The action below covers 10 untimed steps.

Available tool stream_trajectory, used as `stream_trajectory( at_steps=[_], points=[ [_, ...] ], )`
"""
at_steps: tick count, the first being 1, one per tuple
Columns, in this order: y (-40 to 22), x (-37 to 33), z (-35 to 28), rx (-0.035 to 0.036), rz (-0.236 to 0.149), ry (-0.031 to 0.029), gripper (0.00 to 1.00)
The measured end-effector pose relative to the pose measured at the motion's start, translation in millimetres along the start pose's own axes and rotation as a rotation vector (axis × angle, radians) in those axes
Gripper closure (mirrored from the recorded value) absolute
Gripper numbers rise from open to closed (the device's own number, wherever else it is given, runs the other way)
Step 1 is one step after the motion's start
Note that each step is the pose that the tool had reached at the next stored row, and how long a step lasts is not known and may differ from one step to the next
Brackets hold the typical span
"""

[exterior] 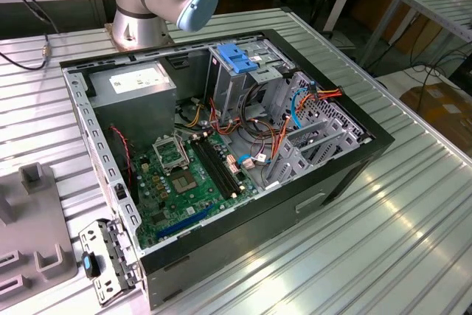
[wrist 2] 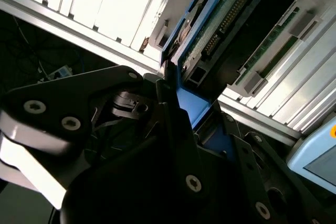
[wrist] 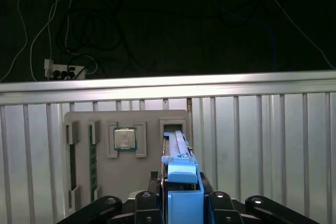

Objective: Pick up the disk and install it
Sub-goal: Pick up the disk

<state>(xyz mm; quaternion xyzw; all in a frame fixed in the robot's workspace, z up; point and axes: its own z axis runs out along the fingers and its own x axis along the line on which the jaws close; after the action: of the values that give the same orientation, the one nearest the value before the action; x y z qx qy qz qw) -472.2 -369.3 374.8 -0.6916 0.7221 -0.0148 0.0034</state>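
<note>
1. The robot arm's gripper pinches the disk by one end. In both wrist views its black fingers are pressed against either side of the bright blue rail.
2. The disk stands on edge at a slot in the grey parts tray. The tray lies on the ribbed metal table, close to one of the table's edges, with dark floor and loose cables beyond.
3. The disk's long axis runs straight out from the gripper toward the tray. The held end is nearest the wrist, and the far end reaches into or just over the slot; which of the two cannot be told.
4. In the second wrist view the disk's circuit-board face shows between the blue rails, turned sideways rather than flat to the table.
5. A processor chip sits in a neighbouring pocket of the tray, apart from the disk.
6. In the exterior view the open computer case lies near the middle of the table. The tray is at the table's edge on the exterior view's left.
7. The metal cage, topped by a lighter blue block, stands toward the side of the case away from the tray. By the look of it, the disk has not yet reached the case.
</note>
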Motion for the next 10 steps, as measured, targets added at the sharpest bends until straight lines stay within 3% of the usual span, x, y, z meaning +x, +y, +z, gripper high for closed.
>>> stream_trajectory(
  at_steps=[10],
  points=[
    [-0.3,0.2,-12.3,0.0001,0.000,-0.0001,0.63]
  ],
)
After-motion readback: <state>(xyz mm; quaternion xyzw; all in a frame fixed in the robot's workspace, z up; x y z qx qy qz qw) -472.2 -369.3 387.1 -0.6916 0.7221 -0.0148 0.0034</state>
